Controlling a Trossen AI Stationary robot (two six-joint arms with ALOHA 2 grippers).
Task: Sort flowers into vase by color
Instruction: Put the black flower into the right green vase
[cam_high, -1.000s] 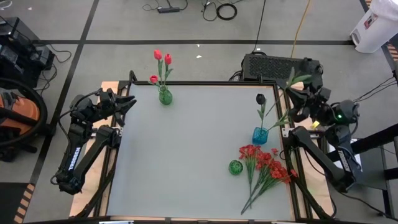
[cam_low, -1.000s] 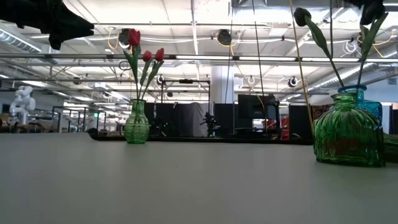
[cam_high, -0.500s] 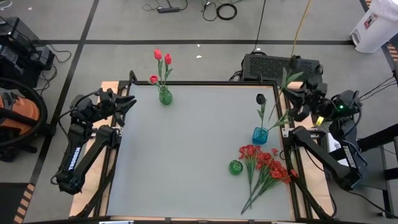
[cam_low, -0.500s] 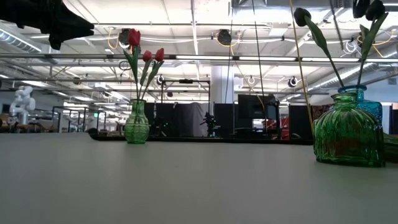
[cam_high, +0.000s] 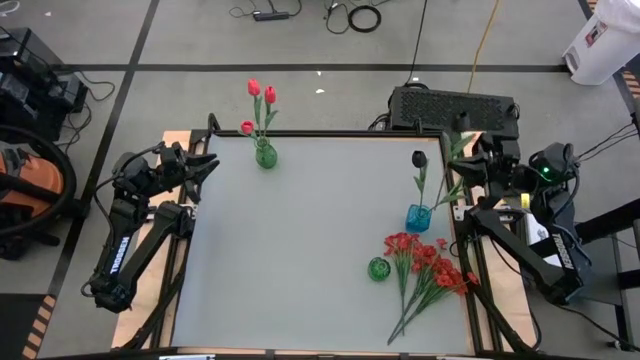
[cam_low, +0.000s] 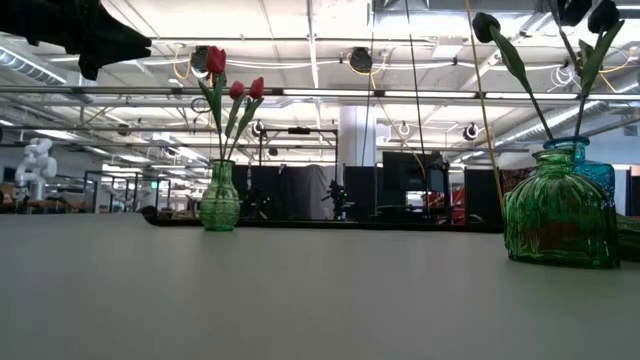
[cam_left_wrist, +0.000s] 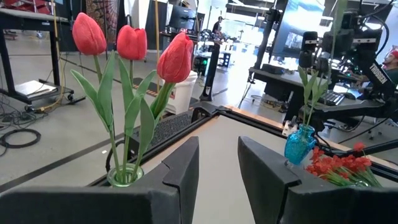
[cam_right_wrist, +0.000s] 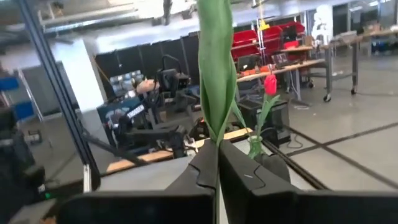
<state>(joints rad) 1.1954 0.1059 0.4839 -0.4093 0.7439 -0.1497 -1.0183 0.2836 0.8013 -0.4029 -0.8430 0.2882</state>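
My right gripper (cam_high: 478, 165) is above the table's right edge, shut on a black tulip (cam_high: 462, 138) with a long green leaf. Its dark bud (cam_low: 573, 10) shows high in the low view. Just to its left stands a blue vase (cam_high: 418, 217) with two black tulips (cam_high: 419, 158) stuck in it. A green vase (cam_high: 265, 155) at the far edge holds three red tulips (cam_left_wrist: 130, 43). The bunch of red blossoms (cam_high: 430, 265) lies flat near the right edge. My left gripper (cam_left_wrist: 217, 168) waits open at the far left corner, facing the green vase. My right gripper pinches the black tulip's green stem and leaf (cam_right_wrist: 216, 134) between its two shut fingertips (cam_right_wrist: 205, 163). The leaf rises straight out of the fingers in the right wrist view. The flower is lifted clear of the table.
A small round green vase (cam_high: 378, 268) stands beside the red bunch, close in front of the low camera (cam_low: 560, 215). A dark box (cam_high: 450, 105) sits beyond the far right corner. The middle of the grey table (cam_high: 300, 250) is bare.
My right gripper has shifted a little toward the table's left and the blue vase, carrying the black tulip with it. In the low view, its bud has come down into view at the top. The left arm has kept still.
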